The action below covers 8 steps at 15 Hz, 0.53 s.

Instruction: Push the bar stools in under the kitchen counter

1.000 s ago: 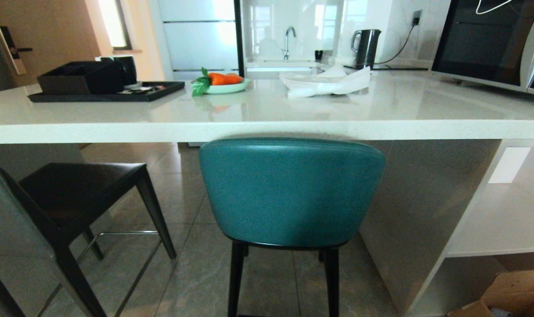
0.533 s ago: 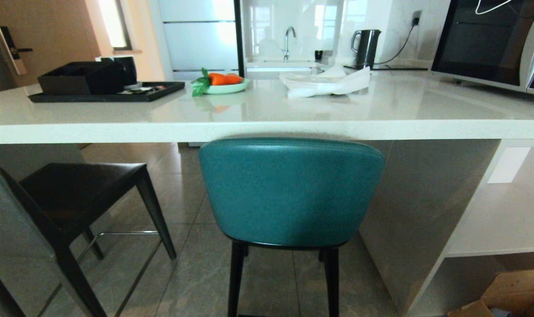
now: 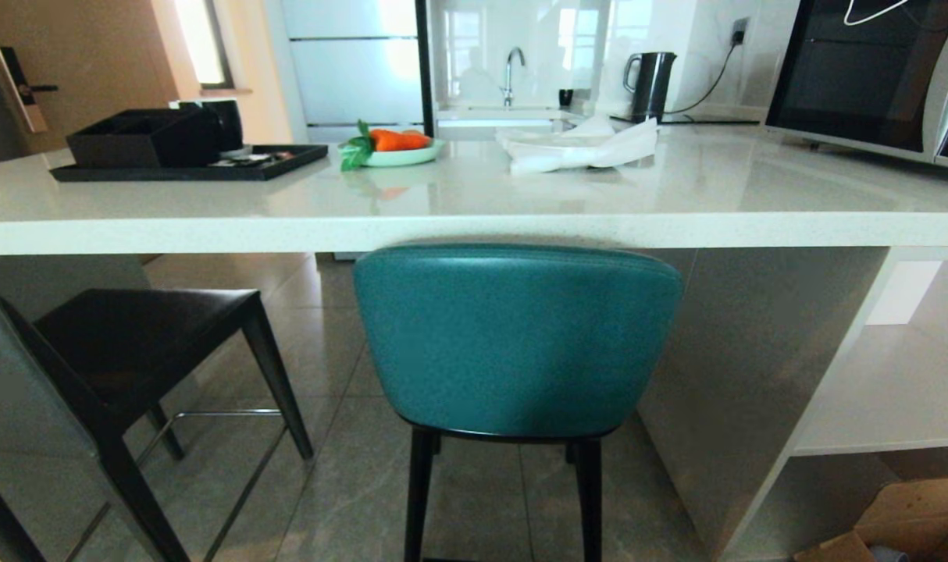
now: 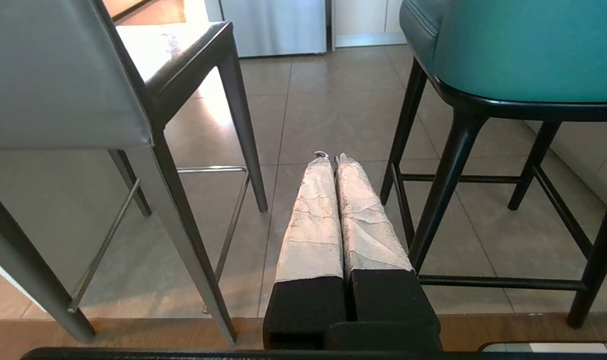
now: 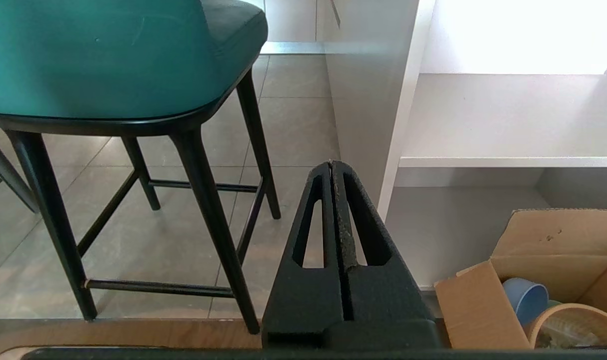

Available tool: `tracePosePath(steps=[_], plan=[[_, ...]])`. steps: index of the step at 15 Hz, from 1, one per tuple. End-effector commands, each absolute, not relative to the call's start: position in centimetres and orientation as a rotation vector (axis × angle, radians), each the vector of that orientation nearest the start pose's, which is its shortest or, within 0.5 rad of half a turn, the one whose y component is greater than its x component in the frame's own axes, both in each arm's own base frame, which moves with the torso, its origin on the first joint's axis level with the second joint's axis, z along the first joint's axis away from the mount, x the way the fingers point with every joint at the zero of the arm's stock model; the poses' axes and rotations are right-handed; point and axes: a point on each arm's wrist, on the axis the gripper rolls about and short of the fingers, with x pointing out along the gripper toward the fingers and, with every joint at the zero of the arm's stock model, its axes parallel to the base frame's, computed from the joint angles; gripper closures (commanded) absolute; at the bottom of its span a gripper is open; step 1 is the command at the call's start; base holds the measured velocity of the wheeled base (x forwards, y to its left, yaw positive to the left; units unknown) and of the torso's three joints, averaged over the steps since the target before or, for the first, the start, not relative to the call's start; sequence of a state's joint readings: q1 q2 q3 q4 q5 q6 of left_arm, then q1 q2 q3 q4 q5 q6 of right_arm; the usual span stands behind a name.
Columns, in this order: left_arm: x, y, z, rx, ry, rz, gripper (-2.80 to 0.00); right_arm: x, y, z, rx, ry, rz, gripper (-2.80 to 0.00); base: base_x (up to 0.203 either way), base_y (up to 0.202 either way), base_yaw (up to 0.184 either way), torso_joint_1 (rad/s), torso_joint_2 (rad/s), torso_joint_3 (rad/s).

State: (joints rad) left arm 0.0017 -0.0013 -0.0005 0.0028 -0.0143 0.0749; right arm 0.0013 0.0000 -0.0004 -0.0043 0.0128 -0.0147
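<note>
Nothing has shifted since a second ago: two stools, the teal leather round-backed stool (image 3: pixel 518 341) tucked against the one white speckled stone counter (image 3: pixel 474 226), the dark grey leather boxy stool (image 3: pixel 91 367) standing out left. Left gripper (image 4: pixel 332 159) and right gripper (image 5: pixel 332 164) hang low, jaws closed, empty.

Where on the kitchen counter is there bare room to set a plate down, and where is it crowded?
The near strip of the kitchen counter is bare along its edge. The far side is crowded: black tray, plate of carrots, white napkins, microwave.
</note>
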Motion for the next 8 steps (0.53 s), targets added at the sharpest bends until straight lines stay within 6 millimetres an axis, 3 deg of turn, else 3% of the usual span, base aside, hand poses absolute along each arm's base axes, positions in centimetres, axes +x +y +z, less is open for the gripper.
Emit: tracePosePath(steps=[1,8], plan=[[-2.25,-0.04,7.39,0.075,0.007,-0.014,0.00,-2.23,0.03,7.47,-0.015,0.001,0.015,0.00,0.000,0.000,0.000,0.000,0.00,0.000],[-2.26,-0.03,7.45,0.051,0.004,-0.009,0.00,-2.23,0.02,7.47,-0.015,0.001,0.017,0.00,0.000,0.000,0.000,0.000,0.00,0.000]])
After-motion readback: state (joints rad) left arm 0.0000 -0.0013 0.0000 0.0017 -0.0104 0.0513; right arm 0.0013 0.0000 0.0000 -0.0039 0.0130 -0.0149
